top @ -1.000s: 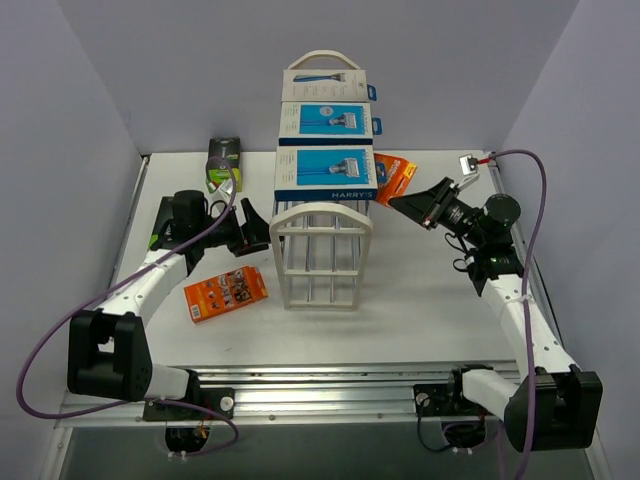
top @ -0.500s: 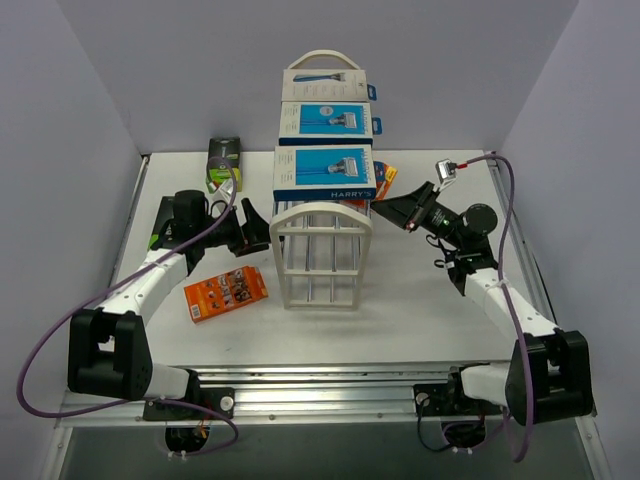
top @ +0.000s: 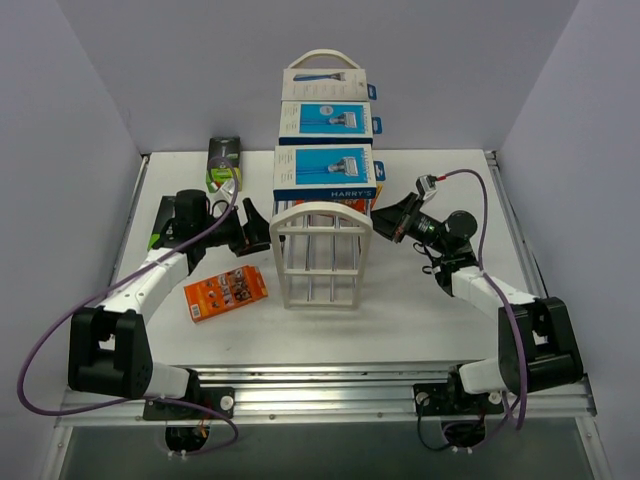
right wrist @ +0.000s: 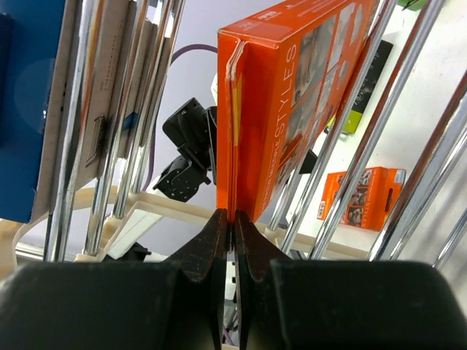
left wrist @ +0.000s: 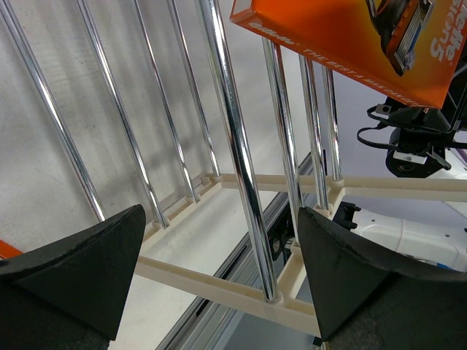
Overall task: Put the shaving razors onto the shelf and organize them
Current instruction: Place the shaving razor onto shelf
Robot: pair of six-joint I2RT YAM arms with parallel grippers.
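1. Right claw [right wrist: 230,219]: fingers pressed together, clamped on the thin edge of the held orange box [right wrist: 292,95].
2. Held orange box: lies roughly flat among the level rods of the shelf [top: 320,262]. It enters from the shelf's 3 o'clock side. From overhead only an orange sliver shows, under the lowest blue-and-white box.
3. Left claw [top: 252,230]: fingers spread wide apart, gripping nothing. It sits at the shelf's 9 o'clock, just beside the rods and facing in through them.
4. Shelf: cream frame with arched ends and bright metal rods, standing at the middle of the bench [top: 420,300].
5. Blue-and-white boxes [top: 326,170]: three lie on the shelf's tiers, stepped from 12 o'clock toward the near arch. The nearest one reads HARRY'S.
6. Loose orange box [top: 225,292]: lies flat on the bench at the shelf's 8 o'clock, apart from the shelf and near the left arm.
7. Black-and-green box [top: 223,160]: on the bench at the shelf's 10 o'clock, near the far edge. Whether it is upright or flat cannot be told.
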